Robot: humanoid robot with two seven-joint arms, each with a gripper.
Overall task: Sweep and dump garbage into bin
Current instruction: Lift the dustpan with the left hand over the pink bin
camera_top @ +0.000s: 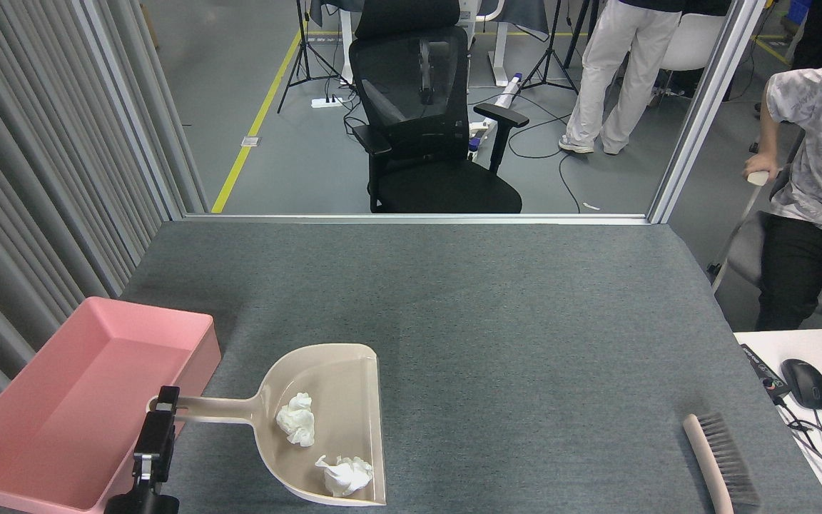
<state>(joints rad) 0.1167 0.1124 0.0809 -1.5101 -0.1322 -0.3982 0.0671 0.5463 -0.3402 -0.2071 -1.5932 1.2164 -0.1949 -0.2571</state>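
At lower left of the head view, the left gripper (165,401) is seen reaching up from the bottom edge, dark and narrow. Its tips are clamped on the end of the dustpan handle (204,407), where the handle's loop is partly covered by them. The right gripper is not seen anywhere in view.

From the grip, the handle runs toward 3 o'clock into the beige dustpan (343,371). The pan's open lip is faced toward 3 o'clock. Whether the pan is resting on the felt or raised off it cannot be told.

The garbage is held inside the pan: one tissue ball (296,420) is lying near the handle root, and a second tissue ball (344,475) is set at 5 o'clock from the first, close to the pan's near corner. The two are apart, not touching.

The bin (40,457), a pink tray, is placed at 9 o'clock from the pan, hanging over the table's left edge. The handle end and gripper tips are overlapped against its right wall in the view; contact cannot be told. Nothing is seen inside the tray.

A brush (716,462) with grey bristles is lying at 3 o'clock, well apart, near the grey table (511,314) edge at lower right.
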